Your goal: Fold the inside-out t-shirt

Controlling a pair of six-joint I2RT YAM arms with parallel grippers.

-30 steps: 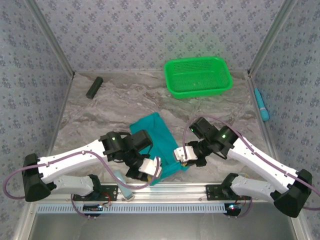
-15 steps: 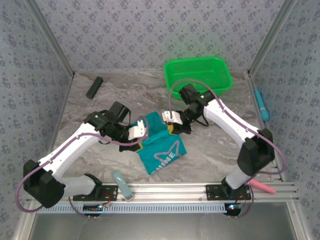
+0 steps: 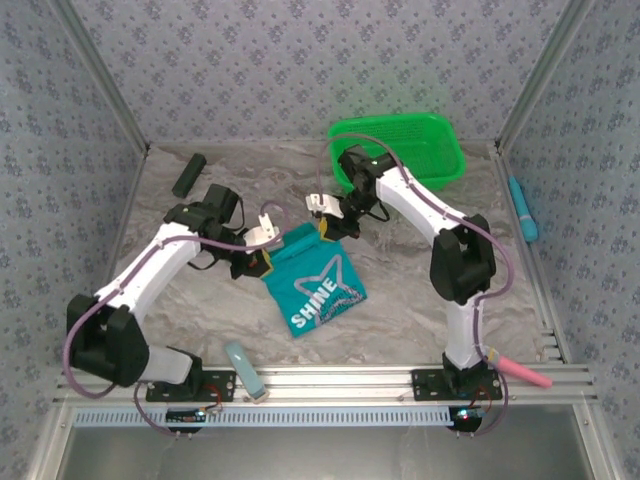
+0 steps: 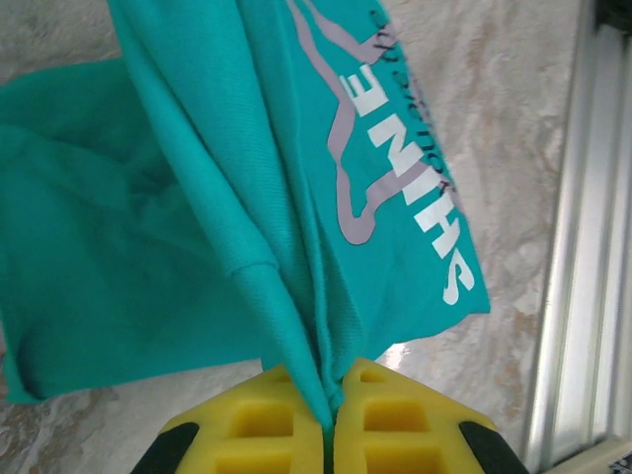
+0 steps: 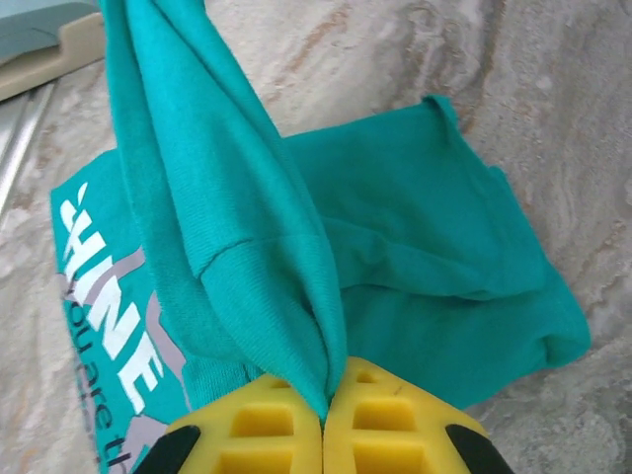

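The teal t-shirt hangs stretched between both grippers over the middle of the table, its white "SHINE" print facing up. My left gripper is shut on the shirt's left top corner, and my right gripper is shut on the right top corner. In the left wrist view the cloth runs up from between the yellow fingers. The right wrist view shows a hemmed fold of the shirt pinched between the yellow fingers. The lower edge of the shirt rests on the table.
A bright green mesh basket stands at the back right, just behind the right arm. A dark block lies at the back left. A blue tool lies along the right wall, a pale one and a pink one by the front rail.
Both grippers have carried the shirt from the near edge toward the back of the table. The shirt has turned over, so its printed face now shows.
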